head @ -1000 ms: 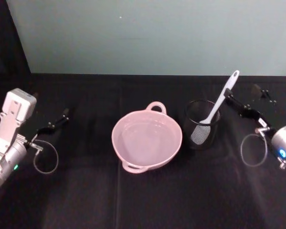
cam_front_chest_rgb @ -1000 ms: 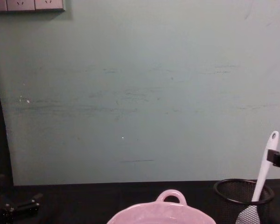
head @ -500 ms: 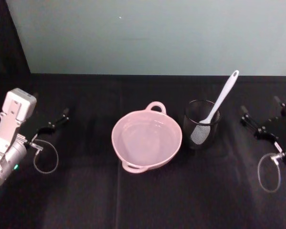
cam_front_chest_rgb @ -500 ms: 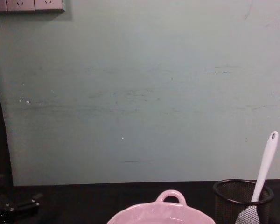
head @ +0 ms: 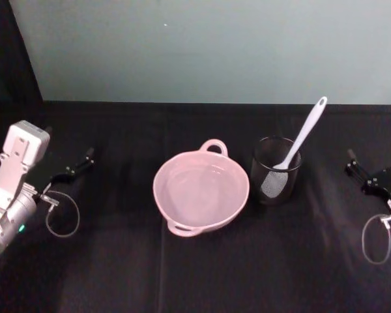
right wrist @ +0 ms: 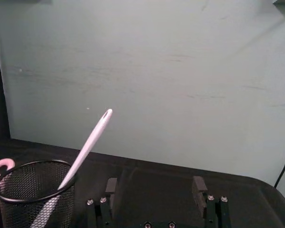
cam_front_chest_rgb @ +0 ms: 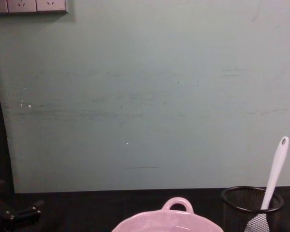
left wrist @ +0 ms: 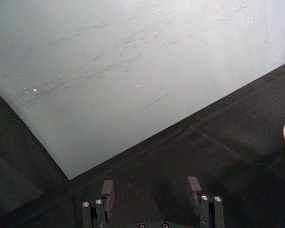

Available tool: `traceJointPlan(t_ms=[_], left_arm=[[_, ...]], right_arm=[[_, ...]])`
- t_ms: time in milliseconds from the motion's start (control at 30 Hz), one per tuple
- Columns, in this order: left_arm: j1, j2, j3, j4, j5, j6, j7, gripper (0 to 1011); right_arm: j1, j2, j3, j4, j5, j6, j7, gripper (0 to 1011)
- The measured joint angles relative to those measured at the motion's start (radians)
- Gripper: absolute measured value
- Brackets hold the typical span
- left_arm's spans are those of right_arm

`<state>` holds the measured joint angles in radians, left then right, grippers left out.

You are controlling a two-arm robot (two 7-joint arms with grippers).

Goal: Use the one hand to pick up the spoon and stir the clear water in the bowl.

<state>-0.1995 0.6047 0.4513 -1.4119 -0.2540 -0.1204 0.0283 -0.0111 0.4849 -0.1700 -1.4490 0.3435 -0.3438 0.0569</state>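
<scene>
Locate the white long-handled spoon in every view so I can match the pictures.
Head view: white long-handled spoon leans right of centre, blade down in the black wire-mesh cup.
Chest view: spoon at lower right, in the cup.
Right wrist view: spoon at lower left, in the cup.
Left wrist view: not in it.
Shared landmark: the mesh cup.

The left arm (head: pixel 16 189) has a white boxy housing above a silver cylindrical wrist with a small green light. Both the left gripper (head: pixel 70 171) and the right gripper (head: pixel 375 176) are black, with thin linkage bars, silver screws at the finger bases, and a looping grey cable (head: pixel 62 218) beside each.
</scene>
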Motion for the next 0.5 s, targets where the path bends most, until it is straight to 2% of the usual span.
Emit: traceJointPlan(t_ms=[500], left_arm=[[0.000,0.000,0.000,0.000,0.000,0.000,0.000,1011]], right_arm=[[-0.005,0.004,-0.002,-0.010,0.001,0.001,0.000,1003]])
